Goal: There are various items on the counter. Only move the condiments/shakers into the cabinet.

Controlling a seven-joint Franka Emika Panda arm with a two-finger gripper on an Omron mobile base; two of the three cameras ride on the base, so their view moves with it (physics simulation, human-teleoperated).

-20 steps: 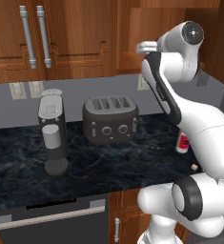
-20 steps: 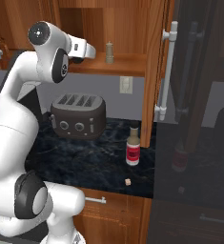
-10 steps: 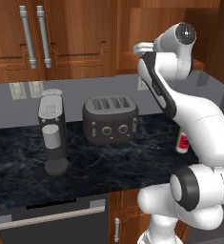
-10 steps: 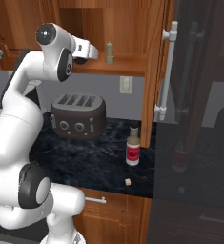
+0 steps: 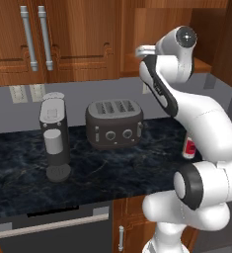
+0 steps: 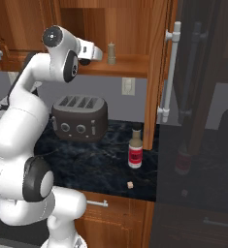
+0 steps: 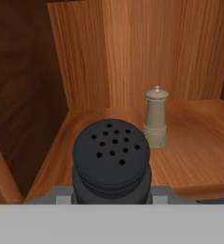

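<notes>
The small black shaker (image 7: 112, 157) sits between my fingers, its holed top facing the hand camera. My gripper (image 6: 87, 58) is shut on it at the open front of the reddish-brown cabinet niche (image 6: 130, 68), just above the shelf's front edge (image 7: 132, 188). The tan wooden shaker (image 7: 156, 119) stands upright on the shelf, farther in and to the right of the black one; it is also the tan wooden shaker (image 6: 111, 53) beside my hand. The clear bottle with a red label (image 6: 135, 152) stands on the black counter (image 6: 96, 164), right of the toaster; my arm partly hides this bottle (image 5: 188, 147).
A dark four-slot toaster (image 5: 113, 123) sits mid-counter under the niche, a grey-black coffee machine (image 5: 54, 136) to its left. A tiny tan cube (image 6: 130, 184) lies near the counter's front edge. A tall dark appliance (image 6: 203, 121) walls off the right side. Wooden doors with silver handles (image 5: 36, 37) hang upper left.
My hand has edged farther toward the niche with the black shaker, closing in on the tan shaker. Nothing on the counter has moved.
</notes>
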